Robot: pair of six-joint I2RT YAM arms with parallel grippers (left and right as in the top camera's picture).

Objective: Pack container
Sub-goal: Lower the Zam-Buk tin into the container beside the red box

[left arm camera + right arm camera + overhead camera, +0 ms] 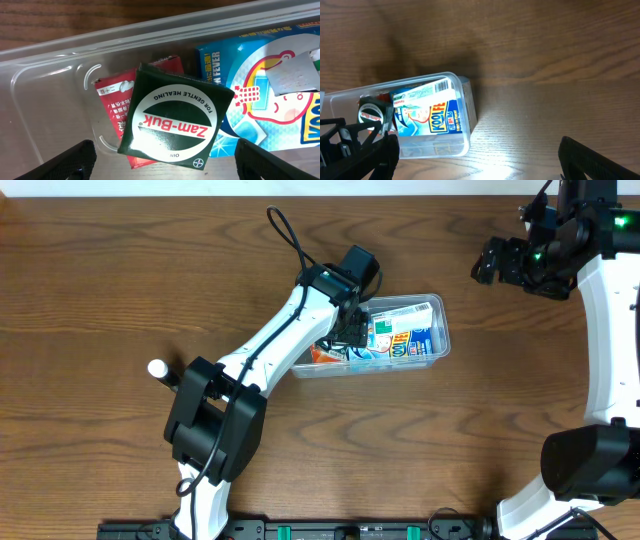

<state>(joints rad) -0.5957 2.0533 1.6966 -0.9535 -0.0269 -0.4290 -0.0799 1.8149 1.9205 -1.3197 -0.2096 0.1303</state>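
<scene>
A clear container (441,340) lies near the middle of a wooden table (100,280), a little right of centre, with its long side slightly tilted. The left arm covers its left end in the overhead view. Inside, a blue box (265,90) fills the right part; the frame cuts off its lettering. A dark green Zam-Buk packet (172,125) lies skewed on top of a red packet (112,100) and hides most of it. The green packet's right corner overlaps the blue box.

The left gripper (352,330) hangs over the container's left part. Its fingers (70,160) are spread wide on either side of the green packet, with only their tips in frame, and touch nothing visible.

The right gripper (500,262) sits near the table's far right corner, well apart from the container. Its fingers (600,160) are spread wide with nothing between them.

A small white round thing (157,368) lies beside the left arm's elbow, too small to identify.
</scene>
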